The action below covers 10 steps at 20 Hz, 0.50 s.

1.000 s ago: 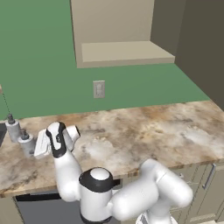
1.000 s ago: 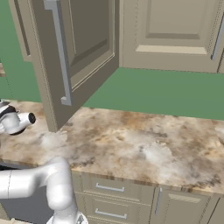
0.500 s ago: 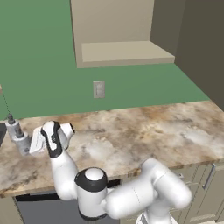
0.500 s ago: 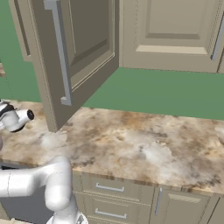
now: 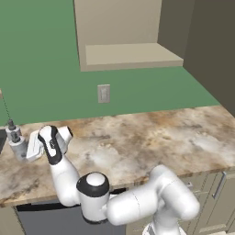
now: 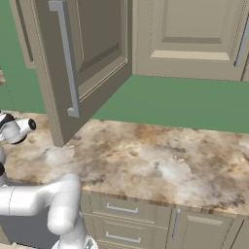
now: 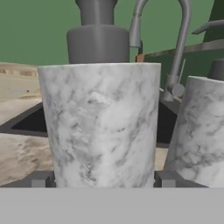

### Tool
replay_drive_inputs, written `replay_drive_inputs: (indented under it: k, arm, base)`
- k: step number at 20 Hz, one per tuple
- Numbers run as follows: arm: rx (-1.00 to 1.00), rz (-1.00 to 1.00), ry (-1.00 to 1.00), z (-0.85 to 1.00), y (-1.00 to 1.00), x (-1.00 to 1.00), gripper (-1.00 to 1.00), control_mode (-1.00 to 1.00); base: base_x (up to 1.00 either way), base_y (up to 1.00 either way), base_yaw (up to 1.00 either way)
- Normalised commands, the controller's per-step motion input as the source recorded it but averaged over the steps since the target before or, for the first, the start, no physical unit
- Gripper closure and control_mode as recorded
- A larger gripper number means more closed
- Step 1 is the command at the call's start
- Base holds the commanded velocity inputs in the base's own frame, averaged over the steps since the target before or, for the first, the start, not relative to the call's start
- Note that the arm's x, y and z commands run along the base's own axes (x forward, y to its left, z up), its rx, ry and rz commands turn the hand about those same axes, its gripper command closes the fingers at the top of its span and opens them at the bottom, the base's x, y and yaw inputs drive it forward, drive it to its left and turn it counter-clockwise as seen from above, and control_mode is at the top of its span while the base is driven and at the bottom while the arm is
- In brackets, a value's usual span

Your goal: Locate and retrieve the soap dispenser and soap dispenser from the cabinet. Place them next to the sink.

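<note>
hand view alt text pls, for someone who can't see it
A marbled soap dispenser with a dark pump head stands close up between the two dark fingers. A second soap bottle stands at its right, with a curved grey tap and dark sink behind.

A marbled soap dispenser (image 7: 103, 122) is standing right between the gripper (image 7: 101, 179) finger tips, blocking the way ahead. A second soap dispenser (image 7: 199, 129) is crowding just beside it, with the faucet (image 7: 177, 48) and sink (image 7: 30, 124) lying behind. The table (image 5: 151, 137) is stretching open toward the right. An open cabinet door (image 6: 80, 63) is hanging over the table's left part.
</note>
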Motion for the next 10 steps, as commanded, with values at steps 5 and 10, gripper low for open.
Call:
replay_drive_inputs:
  k: [5, 10]
  arm:
    - [0.0, 0.0, -0.04, -0.56, -0.1, -0.04, 1.0, -1.0]
    - [0.02, 0.0, 0.0, -0.47, -0.1, -0.12, 1.0, -1.0]
  base:
    - [0.0, 0.0, 0.0]
    - [0.0, 0.0, 0.0]
